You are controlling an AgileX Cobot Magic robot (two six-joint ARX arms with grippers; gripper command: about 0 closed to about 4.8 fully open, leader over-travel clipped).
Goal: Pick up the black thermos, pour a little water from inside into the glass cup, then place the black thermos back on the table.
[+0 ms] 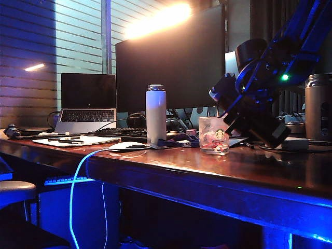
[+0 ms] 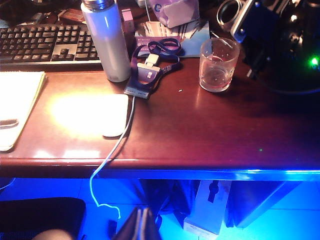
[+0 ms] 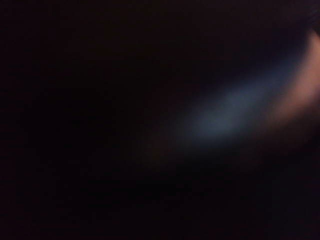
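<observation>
Exterior view: right gripper clamps black thermos, axis tilted, beside glass cup; left gripper closed, idle off table front edge.

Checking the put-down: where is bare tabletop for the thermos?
Bare table between the white mouse and the glass cup, toward the front edge. Crowded behind: white bottle, lanyard, keyboard. Right gripper holds the black thermos tilted beside the cup; left gripper hangs beyond the edge.
</observation>
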